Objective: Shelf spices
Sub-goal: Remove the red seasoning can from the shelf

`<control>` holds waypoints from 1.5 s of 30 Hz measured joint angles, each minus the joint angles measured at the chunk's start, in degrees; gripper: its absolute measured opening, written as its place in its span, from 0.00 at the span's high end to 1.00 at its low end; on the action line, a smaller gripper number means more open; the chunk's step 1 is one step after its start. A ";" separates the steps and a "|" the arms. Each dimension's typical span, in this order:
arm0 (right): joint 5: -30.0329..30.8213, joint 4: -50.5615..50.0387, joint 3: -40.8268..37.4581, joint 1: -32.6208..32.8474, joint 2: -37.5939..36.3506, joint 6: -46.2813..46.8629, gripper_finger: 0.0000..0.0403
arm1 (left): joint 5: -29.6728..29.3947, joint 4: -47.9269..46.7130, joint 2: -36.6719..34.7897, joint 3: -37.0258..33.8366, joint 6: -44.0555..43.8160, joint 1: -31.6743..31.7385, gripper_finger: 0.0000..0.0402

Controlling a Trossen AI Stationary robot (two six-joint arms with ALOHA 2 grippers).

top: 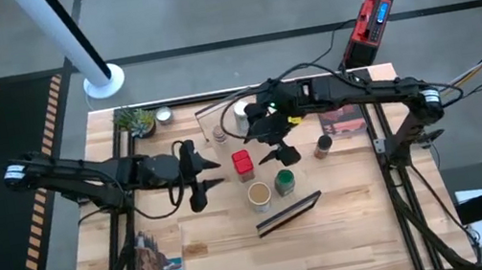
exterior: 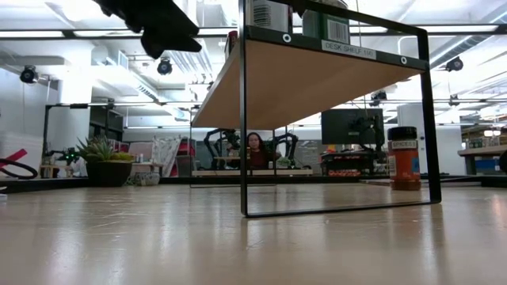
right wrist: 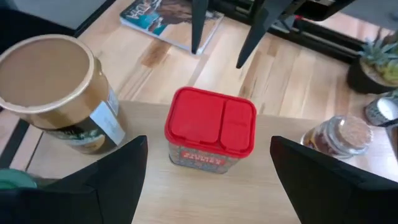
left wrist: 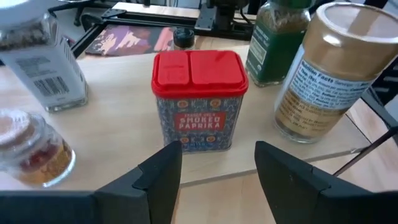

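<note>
On the light-wood shelf (left wrist: pixel 124 146), a red-lidded square paprika tin (left wrist: pixel 198 99) sits between both wide-open grippers, left gripper (left wrist: pixel 217 171) and right gripper (right wrist: pixel 208 165). Only one should close, squarely on its flat sides.

Red square tin (left wrist: pixel 198 99): glossy red plastic lid, printed metal body. Wide tan-lidded jar (left wrist: pixel 329 71): matt lid, paper label. Shelf (exterior: pixel 317 75): smooth light wood, dark metal frame. Worktop (top: pixel 352 224): pale wood planks.
</note>
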 joint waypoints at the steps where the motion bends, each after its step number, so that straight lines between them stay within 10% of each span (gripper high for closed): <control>1: 0.10 -1.14 0.99 0.08 0.53 -0.12 0.22 | -0.54 0.97 -0.28 -0.77 -0.78 -0.41 0.52; 24: 5.86 -12.37 18.11 4.25 12.53 1.64 0.15 | -8.25 5.75 -1.78 -7.08 -8.91 -3.68 0.52; 45: 8.92 -12.55 17.67 5.36 12.70 5.88 0.15 | -10.87 5.77 -1.30 -8.36 -11.28 -3.73 0.52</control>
